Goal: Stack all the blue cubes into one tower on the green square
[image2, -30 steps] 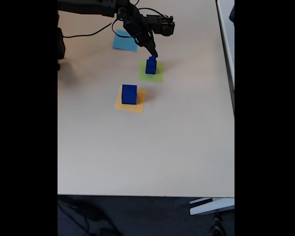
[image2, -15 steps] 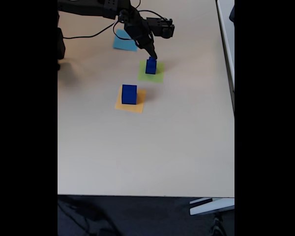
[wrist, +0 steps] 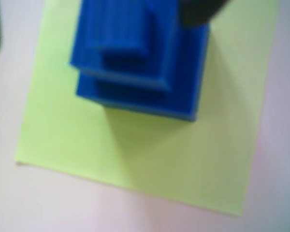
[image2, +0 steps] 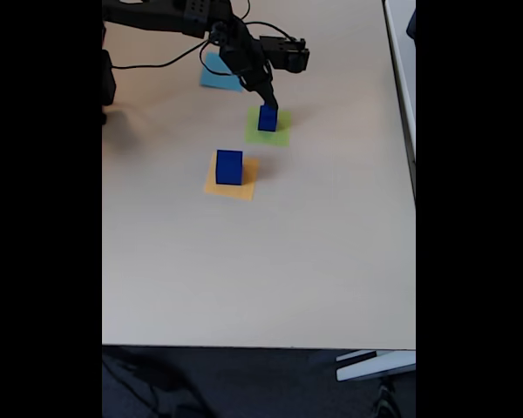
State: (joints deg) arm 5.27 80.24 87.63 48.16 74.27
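Stack on green: three blue cubes (wrist: 135, 63) are sitting on the green square (wrist: 150, 159) in the wrist view, each smaller one resting on a wider one, roughly centred and square to each other; in the fixed view the stack is reading as one dark-blue block (image2: 268, 117) on the lime patch (image2: 279, 135).

Fourth cube: the large blue cube (image2: 229, 166) is standing alone on the orange-yellow square (image2: 247, 189), well apart from the stack, nearer the camera.

What is changing: over the last second the gripper (image2: 271, 102) has been staying almost still at the top of the stack, and the stack is staying put without it. In my judgement the small cube is now released and that placement is holding.

Fingers: a dark tip (wrist: 198, 12) is showing at the top edge of the wrist view, just above the stack; I cannot tell how far apart the fingers are standing.

Task meaning: the large cube is not yet joined, and it looks wider than the cubes already stacked, so balancing it on top would probably be risky.

Surroundings: the light-blue square (image2: 218, 77) is lying behind the arm on the pale bench (image2: 331, 261).
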